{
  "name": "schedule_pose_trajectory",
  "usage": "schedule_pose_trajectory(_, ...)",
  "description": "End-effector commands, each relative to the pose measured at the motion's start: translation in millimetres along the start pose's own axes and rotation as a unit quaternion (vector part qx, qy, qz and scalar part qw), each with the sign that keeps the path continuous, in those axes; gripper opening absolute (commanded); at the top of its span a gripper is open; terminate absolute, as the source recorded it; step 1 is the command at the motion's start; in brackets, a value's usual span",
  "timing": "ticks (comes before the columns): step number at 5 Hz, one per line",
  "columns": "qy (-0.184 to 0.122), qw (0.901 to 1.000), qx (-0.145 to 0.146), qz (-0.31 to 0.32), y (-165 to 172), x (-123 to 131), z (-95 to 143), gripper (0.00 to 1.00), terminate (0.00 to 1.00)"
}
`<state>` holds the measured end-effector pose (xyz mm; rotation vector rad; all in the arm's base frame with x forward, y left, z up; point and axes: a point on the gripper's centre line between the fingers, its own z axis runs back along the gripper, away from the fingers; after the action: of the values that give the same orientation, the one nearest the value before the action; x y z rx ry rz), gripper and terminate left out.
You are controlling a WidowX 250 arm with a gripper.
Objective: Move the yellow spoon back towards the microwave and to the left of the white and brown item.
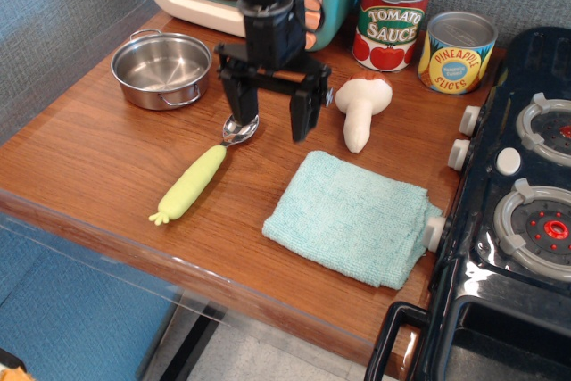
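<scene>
The black gripper (268, 116) hangs with jaws spread wide over the shiny bowl of the yellow-handled toy spoon (203, 167); the spoon lies untouched, left of the white, brown-capped mushroom (361, 109); grasping looks next, which calls for lowering and closing.
</scene>
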<state>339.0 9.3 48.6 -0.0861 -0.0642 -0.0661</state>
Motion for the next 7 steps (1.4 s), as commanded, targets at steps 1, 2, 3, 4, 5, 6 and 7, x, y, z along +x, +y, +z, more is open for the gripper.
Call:
schedule_pose_trajectory(1, -0.026, 0.9975, 0.066, -0.006, 24, -32, 14, 1.0, 0.0)
schedule_pose_trajectory(2, -0.043, 0.9955, 0.084, 0.004, 33, -42, 18, 1.0, 0.0)
schedule_pose_trajectory(3, -0.036, 0.9936, 0.107, 0.008, 39, -49, 13, 1.0, 0.0)
schedule_pose_trajectory(4, -0.025, 0.9934, 0.106, 0.037, 47, -56, 3, 1.0, 0.0)
schedule_pose_trajectory(5, -0.013, 0.9915, 0.11, 0.068, 57, -59, -7, 1.0, 0.0)
schedule_pose_trajectory(6, -0.007, 0.9915, 0.101, 0.081, 60, -60, -11, 1.0, 0.0)
schedule_pose_trajectory(7, -0.01, 0.9907, 0.099, 0.093, 63, -60, -16, 1.0, 0.0)
